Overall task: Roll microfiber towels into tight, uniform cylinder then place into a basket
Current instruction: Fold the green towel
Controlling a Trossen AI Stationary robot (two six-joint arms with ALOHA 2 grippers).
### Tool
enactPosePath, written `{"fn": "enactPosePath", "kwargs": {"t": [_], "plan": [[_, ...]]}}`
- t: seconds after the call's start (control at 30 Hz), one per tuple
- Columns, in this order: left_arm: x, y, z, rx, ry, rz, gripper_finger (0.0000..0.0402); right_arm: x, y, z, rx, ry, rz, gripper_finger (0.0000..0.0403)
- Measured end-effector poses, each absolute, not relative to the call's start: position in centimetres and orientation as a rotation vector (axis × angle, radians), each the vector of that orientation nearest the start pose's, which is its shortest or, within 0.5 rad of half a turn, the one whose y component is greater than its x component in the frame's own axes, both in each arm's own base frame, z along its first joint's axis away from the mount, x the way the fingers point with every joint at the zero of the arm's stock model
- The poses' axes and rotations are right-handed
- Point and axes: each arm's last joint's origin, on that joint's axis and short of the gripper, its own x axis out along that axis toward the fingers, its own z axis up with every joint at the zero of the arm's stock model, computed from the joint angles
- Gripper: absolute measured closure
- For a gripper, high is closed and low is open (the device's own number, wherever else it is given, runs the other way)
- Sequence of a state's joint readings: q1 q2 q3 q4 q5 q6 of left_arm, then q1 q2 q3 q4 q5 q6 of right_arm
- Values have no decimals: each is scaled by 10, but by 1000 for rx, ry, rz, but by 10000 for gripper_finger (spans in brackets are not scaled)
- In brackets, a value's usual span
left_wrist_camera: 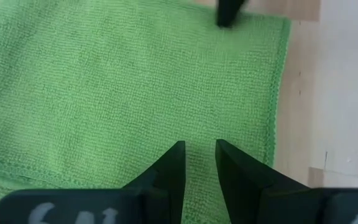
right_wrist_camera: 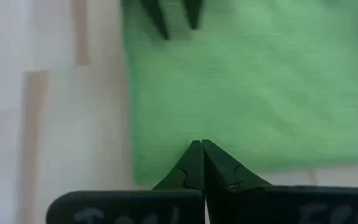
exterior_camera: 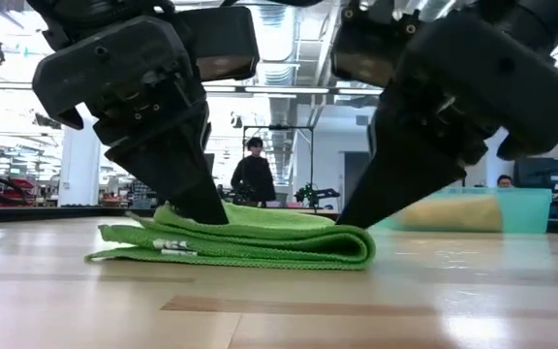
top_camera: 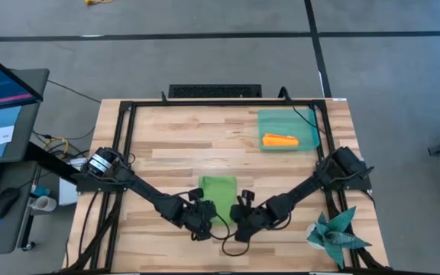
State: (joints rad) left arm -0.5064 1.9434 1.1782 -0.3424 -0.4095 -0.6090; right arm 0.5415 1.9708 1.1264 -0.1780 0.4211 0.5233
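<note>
Slippage is the main worry here. Green towel (top_camera: 218,190) lies folded flat on the table (top_camera: 166,141), near the front edge, w/ both arms bent down over its near end. Left gripper (left_wrist_camera: 199,149) has its fingers a little apart, tips resting on the cloth w/ nothing visibly pinched between them. Right gripper (right_wrist_camera: 201,146) has its fingers pressed together, tips at the towel's edge; whether any cloth is caught in them I can't tell (the wrist view shows only the closed tips against green).

Risks, as I judge them:

1. No real hold. If the roll starts from tips that only press on top, the upper layer could slide over the lower 1 and bunch instead of curling.
2. Uneven start. The 2 grippers sit at opposite sides of the same end; if 1 leads, the roll would likely come out as a cone, not a uniform cylinder.
3. Loose layers. The low view shows stacked folds w/ a rounded fold on 1 side, so the stack may splay open when pushed.
4. Springback. A slack roll could unwind once let go.

Orange towel (top_camera: 279,140) is already rolled and lies in the basket (top_camera: 270,119) at the far right of the table, well apart from the work. Dark teal spiky potted plant sits at the front right corner, near the right arm, so a wide swing could drag it.
</note>
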Motion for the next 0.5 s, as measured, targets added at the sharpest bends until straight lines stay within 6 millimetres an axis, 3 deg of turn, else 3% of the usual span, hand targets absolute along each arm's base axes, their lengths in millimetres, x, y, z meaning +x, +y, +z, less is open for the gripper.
{"fn": "enactPosePath", "kwargs": {"t": [0.13, 0.5], "plan": [[335, -172, 138, -67, 967, 215, 320, 334, 186, 113, 42, 934, -97, 389], [329, -170, 135, -23, 1040, 197, 314, 327, 184, 120, 46, 992, -77, 382]]}}
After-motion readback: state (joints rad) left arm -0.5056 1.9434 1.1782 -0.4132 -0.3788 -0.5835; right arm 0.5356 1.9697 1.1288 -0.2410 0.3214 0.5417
